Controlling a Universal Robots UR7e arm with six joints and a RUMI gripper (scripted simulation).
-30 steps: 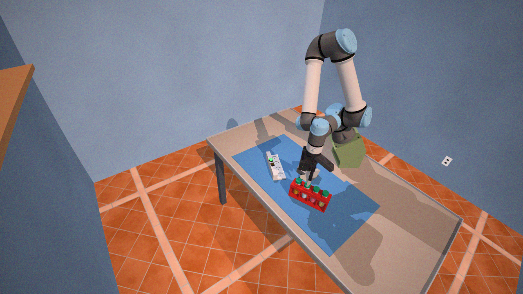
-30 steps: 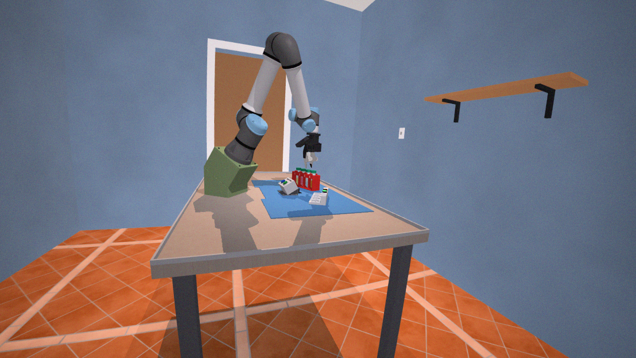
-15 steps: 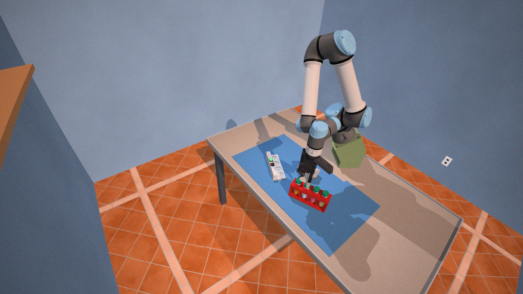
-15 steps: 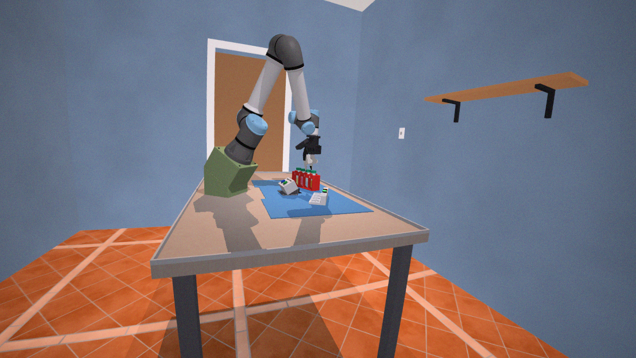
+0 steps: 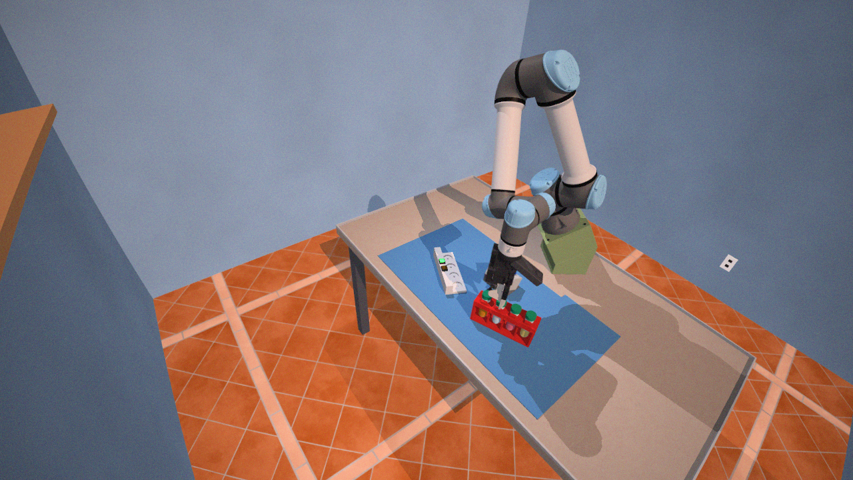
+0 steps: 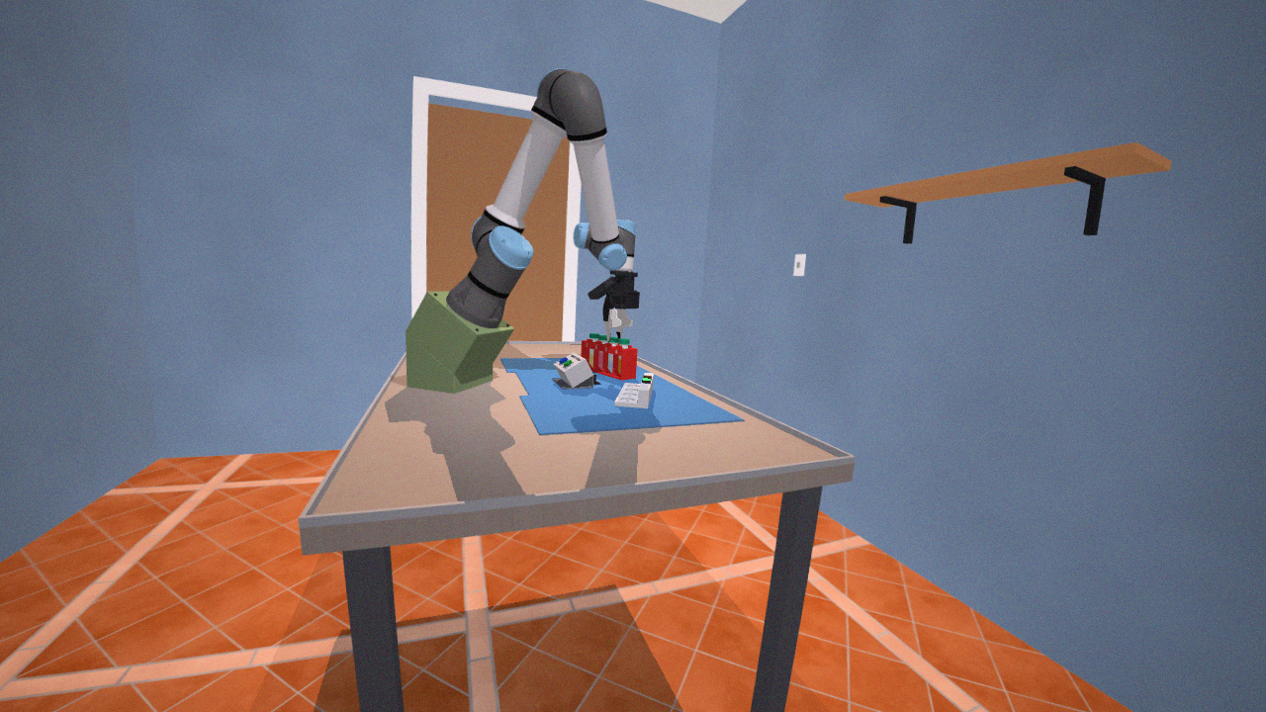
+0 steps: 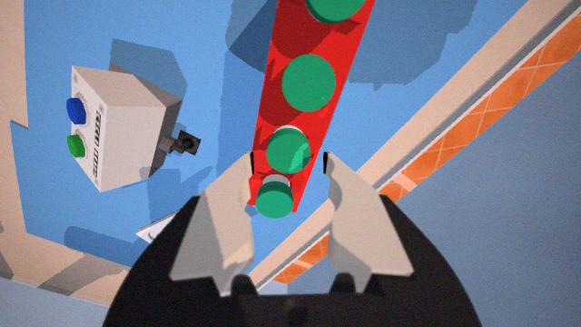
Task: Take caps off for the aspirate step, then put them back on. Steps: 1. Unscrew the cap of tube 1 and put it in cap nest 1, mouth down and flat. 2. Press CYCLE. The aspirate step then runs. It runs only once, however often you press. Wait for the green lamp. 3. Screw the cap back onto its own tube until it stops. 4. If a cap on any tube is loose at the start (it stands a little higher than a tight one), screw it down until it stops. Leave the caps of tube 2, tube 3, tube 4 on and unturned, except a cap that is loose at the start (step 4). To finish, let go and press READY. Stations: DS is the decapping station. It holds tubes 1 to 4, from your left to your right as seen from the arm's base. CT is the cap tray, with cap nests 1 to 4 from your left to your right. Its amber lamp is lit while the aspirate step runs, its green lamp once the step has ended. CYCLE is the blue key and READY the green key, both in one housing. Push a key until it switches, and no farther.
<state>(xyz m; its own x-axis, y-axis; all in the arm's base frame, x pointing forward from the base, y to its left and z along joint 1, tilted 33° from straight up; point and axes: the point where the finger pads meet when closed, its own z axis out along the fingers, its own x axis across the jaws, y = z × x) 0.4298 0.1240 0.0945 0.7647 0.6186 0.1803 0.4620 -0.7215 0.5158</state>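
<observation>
We line up over the third cap

All four green caps sit on their tubes in the red rack [image 5: 534,334] [image 6: 631,364] [image 7: 338,41]. The cap of tube 1 [image 5: 530,315] [image 6: 595,335] [image 7: 336,6] is at the end far from the white cap tray [image 5: 458,289] [image 6: 633,390] [image 7: 152,231]. The tray's green lamp [image 5: 442,261] [image 6: 647,380] is lit, so we think the aspirate step is over and tube 1 has its cap back.

Our gripper [image 5: 501,305] [image 6: 612,338] [image 7: 288,153] is about one third open and holds nothing. Its tips stand left and right of the cap of tube 3 [image 5: 497,303] [image 6: 613,339] [image 7: 288,152]. We guess we are on step 4, with this cap loose, but we can't tell how high it sits.

Next we should go straight down, close on it and twist until it stops, without bumping the cap beside it. After that we let go and press the green READY key [image 6: 567,364] [image 7: 76,145].

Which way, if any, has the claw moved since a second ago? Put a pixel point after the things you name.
Yes, down: in the exterior view, the claw [image 5: 502,304] [image 6: 613,337] [image 7: 288,153] is lower, nearer the red tube rack [image 5: 534,333] [image 6: 631,364] [image 7: 345,50].
</observation>
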